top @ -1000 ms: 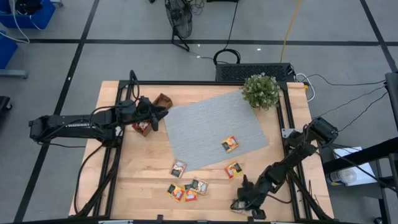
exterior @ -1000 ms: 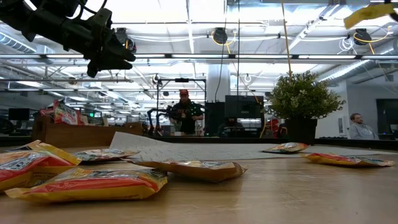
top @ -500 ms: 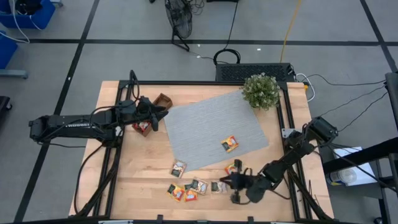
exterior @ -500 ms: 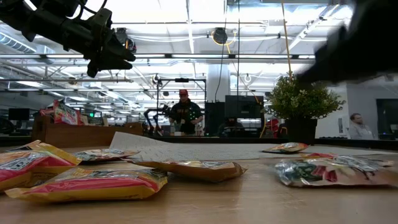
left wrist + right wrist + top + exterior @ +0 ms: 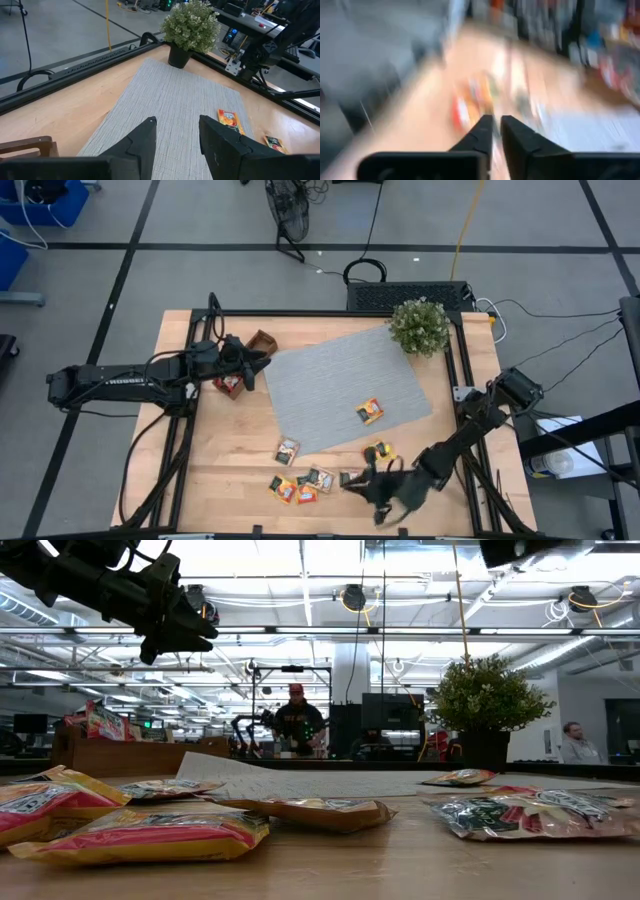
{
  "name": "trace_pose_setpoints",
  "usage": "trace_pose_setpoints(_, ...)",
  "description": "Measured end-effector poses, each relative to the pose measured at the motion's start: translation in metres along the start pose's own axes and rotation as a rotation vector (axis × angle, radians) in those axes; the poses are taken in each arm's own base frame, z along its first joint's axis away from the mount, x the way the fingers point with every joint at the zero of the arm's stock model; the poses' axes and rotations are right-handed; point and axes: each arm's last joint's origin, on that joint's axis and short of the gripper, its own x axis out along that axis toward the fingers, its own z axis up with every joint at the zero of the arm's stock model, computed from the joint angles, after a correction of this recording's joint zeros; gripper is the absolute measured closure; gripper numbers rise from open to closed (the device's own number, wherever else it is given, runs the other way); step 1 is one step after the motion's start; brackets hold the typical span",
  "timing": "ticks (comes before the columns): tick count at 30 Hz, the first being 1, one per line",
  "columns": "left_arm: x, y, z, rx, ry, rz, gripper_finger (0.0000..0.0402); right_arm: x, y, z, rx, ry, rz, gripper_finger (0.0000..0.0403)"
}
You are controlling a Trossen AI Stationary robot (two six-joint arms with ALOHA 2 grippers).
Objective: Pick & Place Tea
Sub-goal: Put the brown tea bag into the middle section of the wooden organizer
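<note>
Open-plan robotics lab: exposed ceiling ducts (image 5: pixel 350 595), strip lights, floor cables (image 5: pixel 360 275), monitors, seated person (image 5: pixel 572 743) behind counter (image 5: pixel 230 450).

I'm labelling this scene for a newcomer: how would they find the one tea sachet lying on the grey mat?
Start at the grey woven mat in the middle of the table, with the potted plant at its far right corner. The orange tea sachet lies near the mat's near right edge. It alone is on the mat; the others lie on bare wood.
</note>
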Motion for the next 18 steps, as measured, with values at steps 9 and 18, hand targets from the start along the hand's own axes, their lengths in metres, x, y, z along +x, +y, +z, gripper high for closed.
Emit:
trace_pose_setpoints(9,0.000,0.000,0.000,0.000,0.000,0.000,0.0249,0.021,-0.010,-0.011,0.240,0.636,0.025,0.0206)
trace_pose_setpoints(18,0.000,0.000,0.000,0.000,0.000,0.000,0.0249,0.048,-0.009,-0.055,0.303,0.770,0.037,0.0126)
